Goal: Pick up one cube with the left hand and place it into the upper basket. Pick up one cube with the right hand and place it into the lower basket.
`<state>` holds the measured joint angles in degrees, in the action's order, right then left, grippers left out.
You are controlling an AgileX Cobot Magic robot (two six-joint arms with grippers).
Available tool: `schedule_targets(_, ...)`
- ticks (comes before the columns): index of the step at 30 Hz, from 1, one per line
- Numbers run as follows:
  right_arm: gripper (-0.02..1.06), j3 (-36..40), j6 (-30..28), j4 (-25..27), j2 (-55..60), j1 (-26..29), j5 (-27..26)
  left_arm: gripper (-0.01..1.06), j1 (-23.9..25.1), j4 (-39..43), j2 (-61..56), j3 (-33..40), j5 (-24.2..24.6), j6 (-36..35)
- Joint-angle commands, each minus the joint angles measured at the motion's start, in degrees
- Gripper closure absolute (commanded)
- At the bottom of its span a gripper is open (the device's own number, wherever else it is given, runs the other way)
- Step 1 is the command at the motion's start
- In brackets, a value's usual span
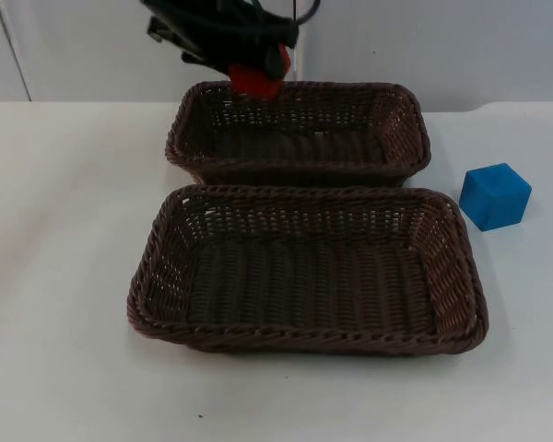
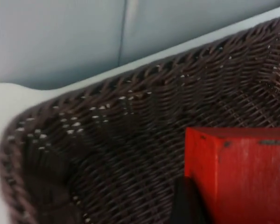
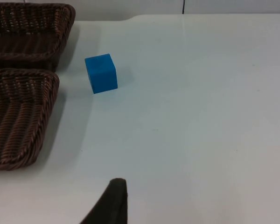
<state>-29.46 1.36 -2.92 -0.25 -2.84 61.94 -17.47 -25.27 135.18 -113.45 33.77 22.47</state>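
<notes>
Hidden or cut off: left arm (image 1: pixel 217 28) cut by the picture's upper edge in the top view; red cube (image 1: pixel 255 80) partly covered by the left gripper (image 1: pixel 258 69); one side of the cube cut off in the left wrist view.
Hard to make out: right gripper (image 3: pixel 109 205), seen as a single black fingertip above the bare table (image 3: pixel 200 116); cannot tell whether its jaws are apart or together.
Left gripper: clenched on the red cube, held over the far rim of the upper basket (image 1: pixel 300 133), near its left end.
Red cube: gripped, above the upper basket's woven wall, not resting inside.
Upper basket: brown wicker, nothing lying in it.
Lower basket (image 1: pixel 304 267): brown wicker, just in front of the upper one, rims nearly touching; nothing lying in it.
Blue cube (image 1: pixel 495 195): on the table, right of both baskets, near the gap between them, touching neither.
Right arm: waiting, wrist camera looking across the table at the blue cube (image 3: pixel 101 73).
</notes>
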Motion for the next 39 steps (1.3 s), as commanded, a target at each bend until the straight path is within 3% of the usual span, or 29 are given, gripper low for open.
schedule_targets(1, -0.01, -0.1, -0.8, 0.1, 0.3, 0.4, -0.2, 1.05, -0.7, -1.3, 0.8, -0.6, -2.2, 0.3)
schedule_targets(7, -0.01, -0.1, -0.8, 0.1, 0.3, 0.4, -0.2, 1.05, -1.3, -1.2, 4.4, -0.6, -5.1, 0.3)
schedule_targets(26, -0.01, -0.1, -0.8, 0.1, 0.3, 0.4, -0.2, 1.04, -1.3, -1.4, 9.6, -0.6, -5.9, 0.3)
schedule_targets(28, -0.01, -0.1, -0.8, 0.1, 0.3, 0.4, -0.2, 0.96, -1.3, -1.5, 9.6, -0.6, -5.8, 0.3)
schedule_targets(30, -0.01, -0.1, -0.8, 0.1, 0.3, 0.4, -0.2, 0.79, -1.3, -1.7, 9.5, -0.6, -5.8, 0.3)
schedule_targets(31, -0.01, -0.1, -0.8, 0.1, 0.3, 0.4, -0.2, 0.79, -1.3, -1.7, 9.5, -0.6, -5.8, 0.3)
schedule_targets(35, -0.01, -0.1, -0.8, 0.1, 0.3, 0.4, -0.2, 0.31, -1.3, -3.5, 8.9, -0.6, -5.6, 0.3)
schedule_targets(36, -0.01, -0.1, -0.8, 0.1, 0.3, 0.4, -0.2, 0.31, -1.3, -3.5, 8.9, -0.6, -5.6, 0.3)
schedule_targets(39, -0.01, -0.1, -0.8, 0.1, 0.3, 0.4, -0.2, 0.14, -1.3, -4.1, 7.9, -0.6, -5.4, 0.3)
